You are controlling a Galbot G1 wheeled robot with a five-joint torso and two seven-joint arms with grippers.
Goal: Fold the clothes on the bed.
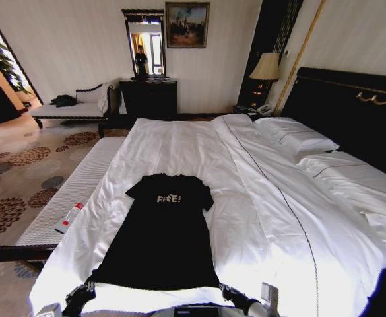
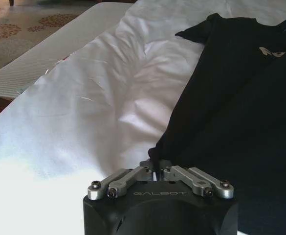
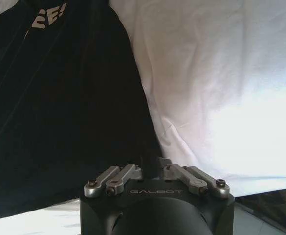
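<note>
T-shirt [image 1: 163, 234] hem corners pinched, left pincer [image 2: 155, 169], right pincer [image 3: 152, 169]

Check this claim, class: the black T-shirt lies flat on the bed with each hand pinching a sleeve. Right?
Not quite. The T-shirt lies flat on the bed, but the left hand and right hand pinch its bottom hem corners, not sleeves; the wrist views show it.

The black T-shirt [image 1: 161, 238] lying on the bed [image 1: 298, 218] carries small white chest lettering that reads "FREE", possibly with an exclamation mark after it, though the head view is too coarse to be sure. The housings of the left gripper [image 2: 155, 171] and the right gripper [image 3: 152, 169] are each marked "GALBOT" in pale capitals.
</note>
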